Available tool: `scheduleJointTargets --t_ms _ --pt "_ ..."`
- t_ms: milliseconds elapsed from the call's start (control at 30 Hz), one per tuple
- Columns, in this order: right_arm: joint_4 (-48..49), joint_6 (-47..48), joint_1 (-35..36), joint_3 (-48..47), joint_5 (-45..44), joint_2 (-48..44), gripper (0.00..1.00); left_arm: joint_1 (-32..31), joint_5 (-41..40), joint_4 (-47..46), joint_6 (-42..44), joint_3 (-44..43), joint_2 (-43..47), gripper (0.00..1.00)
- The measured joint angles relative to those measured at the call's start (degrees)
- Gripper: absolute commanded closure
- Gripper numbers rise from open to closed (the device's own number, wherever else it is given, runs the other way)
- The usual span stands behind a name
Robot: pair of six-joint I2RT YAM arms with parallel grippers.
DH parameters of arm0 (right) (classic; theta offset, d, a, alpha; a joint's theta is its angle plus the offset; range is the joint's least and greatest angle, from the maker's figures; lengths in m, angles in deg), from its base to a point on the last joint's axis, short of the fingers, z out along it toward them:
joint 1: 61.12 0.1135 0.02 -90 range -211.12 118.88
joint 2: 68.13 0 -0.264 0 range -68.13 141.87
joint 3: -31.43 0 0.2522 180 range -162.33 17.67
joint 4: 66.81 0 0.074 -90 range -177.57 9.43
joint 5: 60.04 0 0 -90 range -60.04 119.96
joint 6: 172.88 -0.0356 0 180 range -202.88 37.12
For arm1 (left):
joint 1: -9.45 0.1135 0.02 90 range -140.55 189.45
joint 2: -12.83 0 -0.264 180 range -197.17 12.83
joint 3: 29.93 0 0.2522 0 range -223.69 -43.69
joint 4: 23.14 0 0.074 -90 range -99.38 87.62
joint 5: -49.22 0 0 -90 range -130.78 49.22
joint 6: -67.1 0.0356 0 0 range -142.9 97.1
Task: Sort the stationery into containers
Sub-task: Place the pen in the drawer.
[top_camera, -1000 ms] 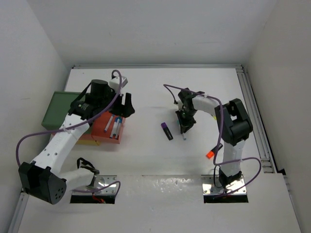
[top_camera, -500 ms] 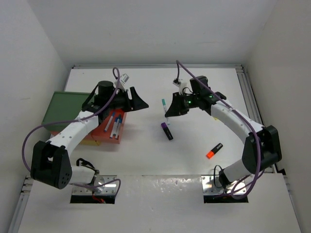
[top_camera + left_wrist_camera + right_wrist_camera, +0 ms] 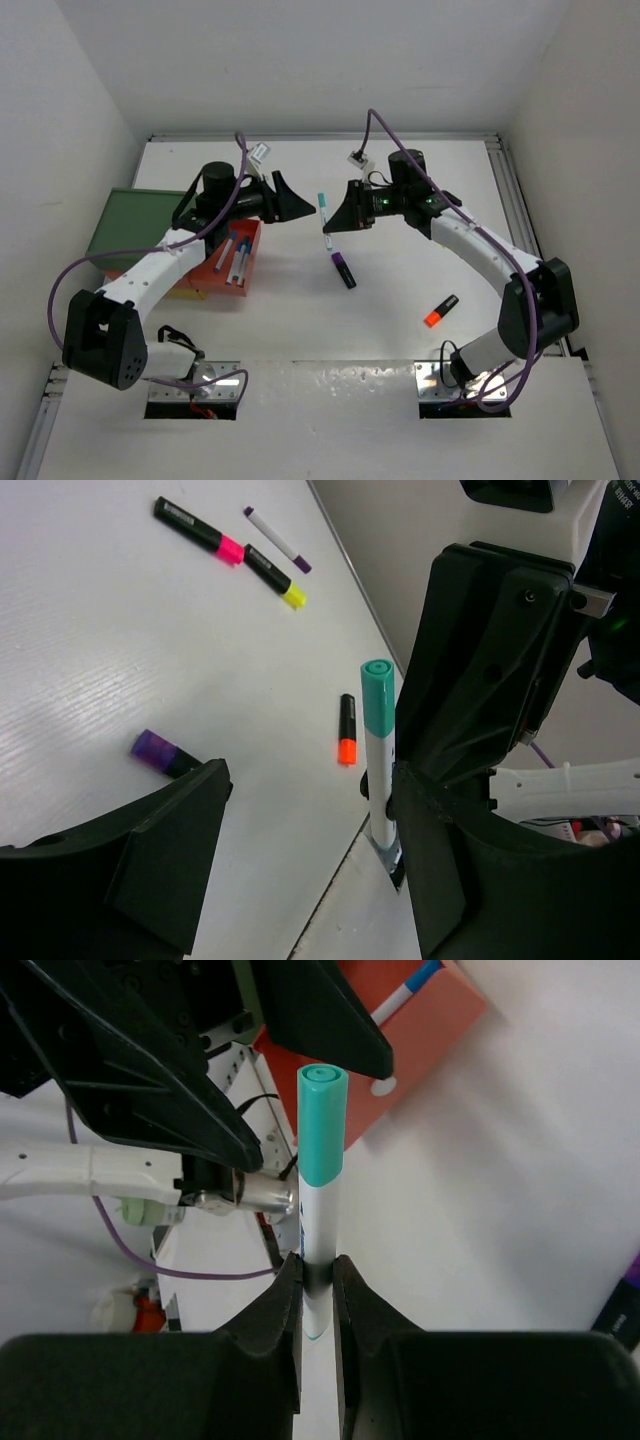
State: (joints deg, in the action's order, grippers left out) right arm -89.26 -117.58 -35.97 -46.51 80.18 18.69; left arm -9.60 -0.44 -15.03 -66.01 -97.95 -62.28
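A white pen with a teal cap (image 3: 324, 214) hangs in the air at mid-table, with my right gripper (image 3: 340, 220) shut on its lower barrel (image 3: 322, 1160). My left gripper (image 3: 298, 203) faces it from the left, open. In the left wrist view the pen (image 3: 377, 748) stands just ahead of my open left gripper (image 3: 310, 875), close beside one finger (image 3: 455, 880) and not gripped. A purple highlighter (image 3: 343, 270) and an orange highlighter (image 3: 440, 311) lie on the table. The red-orange tray (image 3: 205, 268) holds three pens (image 3: 230, 252). The green tray (image 3: 125, 225) sits beside it at the left.
A yellow tray edge (image 3: 186, 291) peeks out under the red-orange tray. The left wrist view shows a pink highlighter (image 3: 200, 530), a yellow highlighter (image 3: 272, 572) and a purple-tipped white pen (image 3: 278, 540) lying farther off. White walls enclose the table.
My right arm has lifted the teal-capped pen off the table and carried it left toward my left gripper. The left gripper has swung right to face it and narrowed slightly.
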Motion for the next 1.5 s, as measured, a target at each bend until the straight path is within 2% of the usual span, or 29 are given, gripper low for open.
scheduleJointTargets --t_ms 133,267,600,700,900,967,1000,1033,1067,1100,1200,1267,1367,1500 --pt "1.81 -1.79 0.61 0.00 1.05 0.00 1.00 -0.11 0.33 -0.94 -0.48 0.00 -0.02 0.31" --pt "3.34 -3.39 1.07 0.00 1.51 0.13 1.00 -0.17 1.14 -2.36 -1.11 -0.04 -0.44 0.39" --pt "8.90 -8.63 2.12 0.68 2.21 1.75 1.00 -0.50 4.37 -8.02 -5.03 -0.04 -1.70 0.41" --pt "10.38 -9.79 2.49 0.70 2.40 2.12 1.00 -0.50 4.92 -9.16 -5.90 -0.02 -1.77 0.46" --pt "12.52 -11.04 2.54 0.70 2.58 2.23 1.00 -0.52 5.46 -10.45 -7.19 0.17 -1.77 0.64" --pt "13.05 -11.26 2.64 0.70 2.64 2.29 1.00 -0.52 5.53 -10.56 -7.34 0.39 -1.77 0.75" --pt "12.94 -11.26 2.71 0.70 2.58 2.32 0.96 -0.52 5.68 -10.71 -7.39 0.52 -1.77 0.83" --pt "12.94 -11.15 2.75 0.70 2.54 2.51 0.87 -0.55 5.92 -10.80 -7.72 0.52 -1.73 0.87" --pt "12.96 -11.17 2.75 0.70 2.64 2.71 0.71 -0.52 6.01 -10.82 -7.72 0.52 -1.68 0.91" --pt "12.74 -11.30 2.73 0.70 2.82 2.84 0.66 -0.50 6.14 -10.47 -7.26 0.52 -1.62 1.00" --pt "12.09 -11.04 2.05 0.70 4.17 2.82 0.59 0.66 5.84 -5.95 -4.07 -0.15 -1.62 1.00" --pt "10.32 -10.49 0.17 0.70 4.94 2.62 0.59 3.10 5.79 -0.13 0.02 -1.97 -1.62 1.00" --pt "5.38 -7.52 -4.90 0.70 5.44 1.97 0.59 7.52 3.72 14.73 11.41 -9.57 -2.60 1.00" --pt "-3.87 -1.11 -13.27 0.61 5.03 0.96 0.59 10.21 -5.33 31.47 27.26 -20.28 -4.46 1.00"
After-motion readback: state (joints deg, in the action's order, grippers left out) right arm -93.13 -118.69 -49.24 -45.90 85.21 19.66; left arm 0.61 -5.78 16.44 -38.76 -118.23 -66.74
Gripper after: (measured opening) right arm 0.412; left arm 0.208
